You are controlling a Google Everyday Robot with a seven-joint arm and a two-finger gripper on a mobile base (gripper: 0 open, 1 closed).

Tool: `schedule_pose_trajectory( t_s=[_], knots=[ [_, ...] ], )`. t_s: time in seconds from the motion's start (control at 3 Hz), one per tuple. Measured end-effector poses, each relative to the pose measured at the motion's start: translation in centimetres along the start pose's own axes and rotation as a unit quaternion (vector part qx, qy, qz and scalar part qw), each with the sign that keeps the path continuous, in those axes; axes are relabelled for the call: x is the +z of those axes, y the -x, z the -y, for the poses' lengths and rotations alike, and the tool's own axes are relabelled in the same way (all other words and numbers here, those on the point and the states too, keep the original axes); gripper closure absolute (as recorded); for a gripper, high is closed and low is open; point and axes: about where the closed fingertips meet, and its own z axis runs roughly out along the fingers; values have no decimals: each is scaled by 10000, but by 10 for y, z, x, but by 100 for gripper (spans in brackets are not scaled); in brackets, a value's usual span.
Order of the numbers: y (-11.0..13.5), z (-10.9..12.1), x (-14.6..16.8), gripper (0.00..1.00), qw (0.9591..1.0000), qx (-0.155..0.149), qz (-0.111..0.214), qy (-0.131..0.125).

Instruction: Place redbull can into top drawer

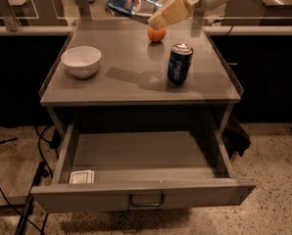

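So the claw (163,14) was up at the top of the shot, above the far edge of the desk (87,89), and it was clamped around the redbull can (130,6). The can was in the air, not touching anything else. It was tipped way over, close to lying flat, with one end caught in the beige fingers (173,9) and the other end sticking out to the left. You could see its shadow stretched across the middle of the desk.

Just below the claw sat an orange (156,34), near the back edge. A bit closer to the camera and slightly right of it stood a dark blue Pepsi can (179,64), upright, silver top showing. Over on the left side of the desk was a white bowl (81,61), right way up and well apart from both the orange and the Pepsi can.

Under the desk the top drawer (200,195) was pulled right out towards the camera, about as wide as the desk itself. The curved handle (146,200) sat in the middle of its front panel. Inside, the only thing I could make out was a small white card (81,176) lying flat in the front left corner. Couldn't read what was on it.

Speckled floor (273,155) all around, with some dark cables (9,199) trailing on the left.
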Motion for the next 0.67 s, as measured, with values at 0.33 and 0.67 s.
schedule_pose_trajectory(
  t_s=[0.33,0.67],
  knots=[
    [0,-1,1,100,10000,-11,-7,11],
    [0,-21,-16,100,9996,-229,-155,45]
  ],
)
